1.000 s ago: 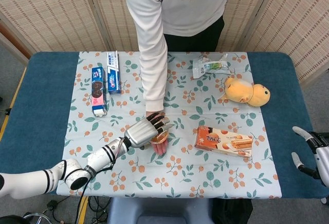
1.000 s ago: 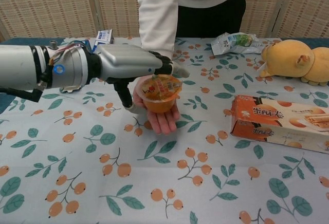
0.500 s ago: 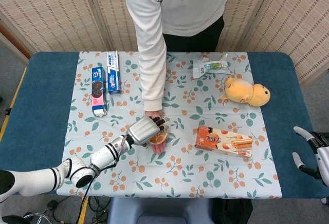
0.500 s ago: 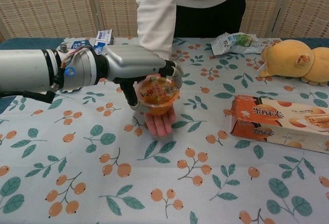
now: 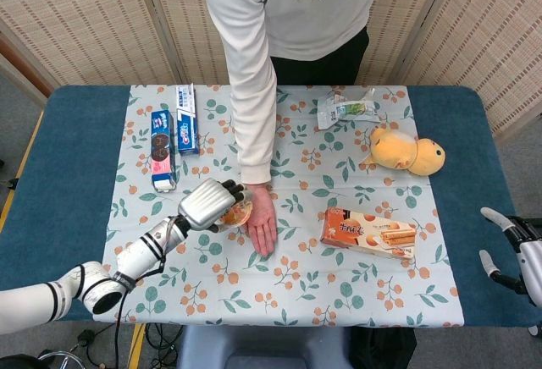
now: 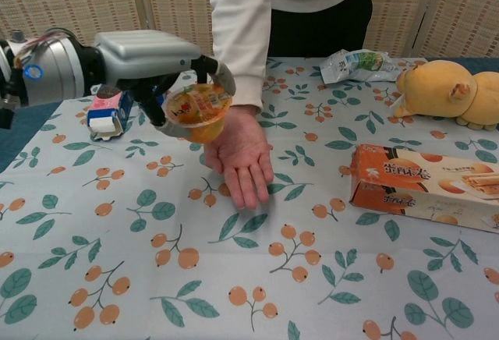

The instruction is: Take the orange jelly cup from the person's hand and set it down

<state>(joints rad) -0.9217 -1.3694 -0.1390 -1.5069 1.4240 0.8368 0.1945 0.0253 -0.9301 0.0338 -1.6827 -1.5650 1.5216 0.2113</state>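
My left hand point(image 6: 152, 63) point(image 5: 206, 203) grips the orange jelly cup point(image 6: 198, 111) point(image 5: 235, 214) from above and behind, its fingers wrapped around the rim. The cup is lifted off the person's open palm point(image 6: 240, 154) point(image 5: 262, 225) and hangs just left of it, tilted, above the table. The person's palm lies flat on the cloth with nothing on it. My right hand point(image 5: 511, 249) shows only at the far right edge of the head view, beside the table, with its fingers apart and nothing in them.
A wafer box point(image 6: 425, 186) lies right of the person's palm. A yellow plush toy point(image 6: 447, 91) and a snack bag point(image 6: 360, 64) sit at the back right. A biscuit box and a toothpaste box point(image 5: 186, 118) lie at the back left.
My left hand has lifted the jelly cup off the person's palm and carried it to the left. The palm stays flat on the table. The right hand has not moved.
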